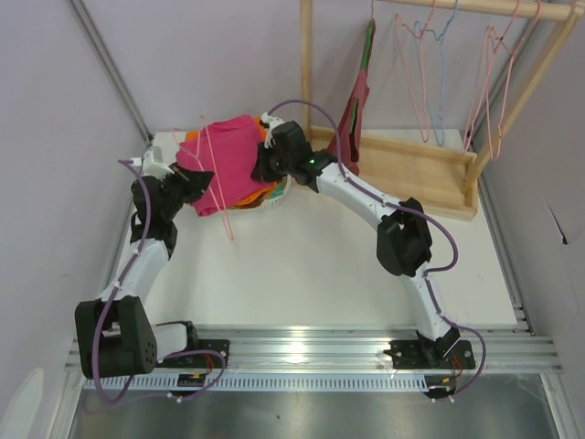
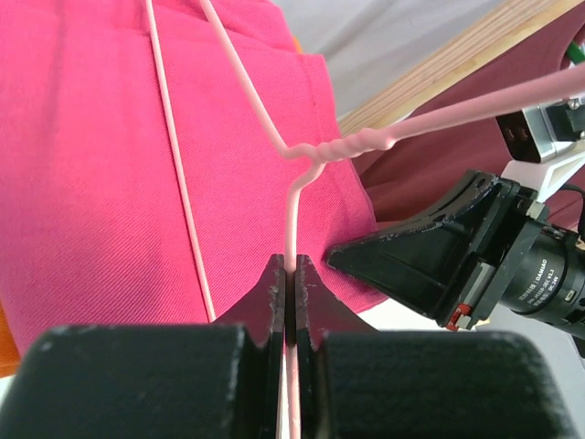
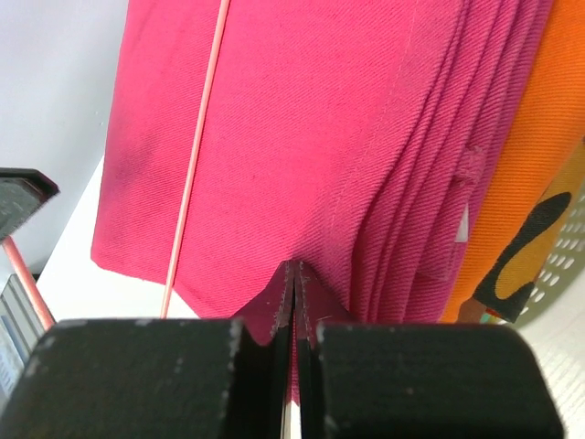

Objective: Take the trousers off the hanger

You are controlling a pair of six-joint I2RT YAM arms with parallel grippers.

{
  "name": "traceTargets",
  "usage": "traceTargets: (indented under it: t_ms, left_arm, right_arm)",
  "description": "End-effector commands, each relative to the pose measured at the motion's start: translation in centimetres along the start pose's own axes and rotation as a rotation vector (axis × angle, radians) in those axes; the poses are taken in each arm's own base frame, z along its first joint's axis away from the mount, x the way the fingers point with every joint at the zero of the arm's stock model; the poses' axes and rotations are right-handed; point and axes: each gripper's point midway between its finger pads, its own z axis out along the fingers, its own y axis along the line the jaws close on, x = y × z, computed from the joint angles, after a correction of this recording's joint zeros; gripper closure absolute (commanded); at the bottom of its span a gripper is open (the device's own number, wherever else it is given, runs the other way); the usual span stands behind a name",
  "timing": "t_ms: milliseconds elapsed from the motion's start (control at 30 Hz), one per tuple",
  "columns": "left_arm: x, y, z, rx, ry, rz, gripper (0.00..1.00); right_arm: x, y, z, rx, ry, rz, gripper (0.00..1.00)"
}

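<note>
The magenta-pink trousers (image 1: 227,160) lie folded behind the light-pink wire hanger (image 1: 218,197) at the table's back left, above a basket. My left gripper (image 1: 194,183) is shut on the hanger's shoulder wire (image 2: 292,219) just below its twisted joint. My right gripper (image 1: 265,165) is shut on the trousers' edge (image 3: 302,137). In the right wrist view one hanger wire (image 3: 194,165) crosses the fabric. In the left wrist view the trousers (image 2: 91,165) fill the left, with my right gripper's fingers (image 2: 430,256) close by.
A white perforated basket (image 1: 274,199) holds orange folded cloth (image 3: 521,183) under the trousers. A wooden rack (image 1: 420,165) at the back right carries a maroon garment (image 1: 354,110) on a green hanger, plus light-blue and pink empty hangers (image 1: 430,73).
</note>
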Motion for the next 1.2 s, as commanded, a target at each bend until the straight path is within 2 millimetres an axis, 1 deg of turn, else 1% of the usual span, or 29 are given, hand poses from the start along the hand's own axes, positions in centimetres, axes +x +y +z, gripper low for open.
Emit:
traceTargets:
  t_ms: [0, 67, 100, 167, 200, 233, 267, 300, 333, 400, 433, 467, 500, 533, 567, 600, 633, 667, 700, 767, 800, 867, 900, 1000, 1033, 1067, 1100, 1133, 1167]
  left_arm:
    - [-2.6, -1.3, -0.2, 0.000, -0.025, 0.095, 1.00]
    - [-4.0, -2.9, -0.8, 0.011, -0.031, 0.120, 1.00]
    - [-5.8, -4.8, -1.4, 0.035, -0.062, 0.151, 1.00]
    - [-7.4, -6.6, -2.5, 0.035, -0.052, 0.195, 1.00]
    - [-7.8, -7.3, -2.9, 0.038, -0.046, 0.206, 1.00]
    - [-10.0, -9.7, -3.9, 0.066, -0.084, 0.242, 1.00]
    - [-9.8, -9.7, -4.4, 0.043, -0.057, 0.228, 1.00]
    - [-10.7, -10.6, -5.0, 0.045, -0.076, 0.232, 1.00]
    - [-11.0, -11.4, -5.9, 0.043, -0.084, 0.214, 1.00]
    - [-11.6, -11.5, -6.6, 0.010, -0.119, 0.169, 1.00]
    - [-11.4, -12.0, -7.4, 0.012, -0.133, 0.111, 1.00]
    - [-11.1, -12.0, -7.6, 0.012, -0.142, 0.088, 1.00]
    - [-11.3, -12.0, -7.9, -0.008, -0.168, 0.048, 1.00]
    - [-10.6, -12.7, -8.2, -0.009, -0.166, 0.031, 1.00]
    - [-10.5, -12.8, -9.0, -0.030, -0.182, 0.020, 1.00]
    - [-10.5, -13.2, -9.2, -0.047, -0.207, 0.013, 1.00]
    - [-9.8, -14.2, -9.3, -0.028, -0.194, 0.011, 1.00]
    - [-10.1, -15.2, -9.8, -0.011, -0.207, 0.009, 1.00]
    - [-10.0, -15.6, -9.9, -0.006, -0.205, 0.001, 1.00]
    - [-9.8, -16.9, -10.1, 0.019, -0.190, -0.009, 1.00]
    - [-9.9, -17.5, -10.1, 0.024, -0.186, -0.012, 1.00]
    - [-9.5, -18.4, -9.9, 0.028, -0.180, -0.025, 1.00]
    - [-9.3, -19.3, -9.8, 0.034, -0.183, -0.035, 1.00]
    - [-8.4, -19.0, -9.4, -0.043, -0.199, -0.099, 1.00]
    - [-7.9, -17.7, -9.4, -0.126, -0.224, -0.130, 1.00]
    - [-7.3, -17.1, -9.2, -0.156, -0.224, -0.158, 1.00]
    - [-7.0, -17.1, -9.0, -0.166, -0.229, -0.214, 1.00]
    - [-5.7, -16.7, -8.6, -0.193, -0.200, -0.223, 1.00]
    - [-5.8, -16.4, -8.5, -0.228, -0.217, -0.232, 1.00]
  right_arm:
    - [-5.1, 1.0, -3.9, -0.003, -0.089, -0.049, 1.00]
    - [-7.3, 2.2, -5.6, -0.008, -0.137, -0.071, 0.99]
    - [-8.8, 3.0, -7.1, -0.017, -0.175, -0.093, 0.97]
    - [-10.8, 4.5, -9.1, -0.034, -0.229, -0.124, 0.85]
    - [-11.6, 4.9, -10.0, -0.039, -0.251, -0.143, 0.78]
    - [-12.8, 6.2, -11.8, -0.057, -0.291, -0.159, 0.56]
    - [-13.3, 6.8, -12.8, -0.070, -0.307, -0.170, 0.48]
    - [-13.8, 7.4, -13.7, -0.084, -0.322, -0.180, 0.42]
    - [-14.6, 8.6, -15.5, -0.104, -0.351, -0.198, 0.33]
    - [-14.5, 9.6, -16.9, -0.113, -0.357, -0.223, 0.28]
    - [-14.3, 11.2, -18.6, -0.125, -0.371, -0.266, 0.26]
    - [-14.1, 11.9, -19.3, -0.120, -0.376, -0.291, 0.25]
    - [-13.1, 11.7, -19.2, -0.086, -0.367, -0.307, 0.23]
    - [-12.7, 12.0, -19.7, -0.075, -0.370, -0.343, 0.22]
    - [-12.6, 13.6, -21.9, -0.095, -0.398, -0.355, 0.21]
    - [-11.2, 13.2, -21.5, -0.085, -0.378, -0.356, 0.20]
    - [-10.7, 13.6, -22.2, -0.097, -0.381, -0.358, 0.20]
    - [-11.1, 14.3, -24.7, -0.123, -0.421, -0.340, 0.20]
    - [-9.9, 14.2, -24.6, -0.142, -0.410, -0.334, 0.20]
    - [-9.7, 14.7, -26.4, -0.176, -0.434, -0.314, 0.19]
    - [-10.1, 15.3, -28.5, -0.199, -0.472, -0.314, 0.19]
    - [-9.4, 15.5, -29.5, -0.223, -0.464, -0.314, 0.19]
    - [-9.4, 15.8, -30.4, -0.233, -0.472, -0.315, 0.19]
    - [-9.0, 15.5, -30.8, -0.198, -0.480, -0.296, 0.20]
    - [-8.0, 15.7, -30.1, -0.185, -0.461, -0.298, 0.20]
    - [-7.5, 15.6, -29.6, -0.170, -0.455, -0.306, 0.20]
    - [-7.2, 15.3, -29.2, -0.140, -0.450, -0.318, 0.20]
    - [-6.4, 15.4, -28.3, -0.137, -0.422, -0.323, 0.20]
    - [-6.1, 15.3, -27.9, -0.132, -0.407, -0.324, 0.20]
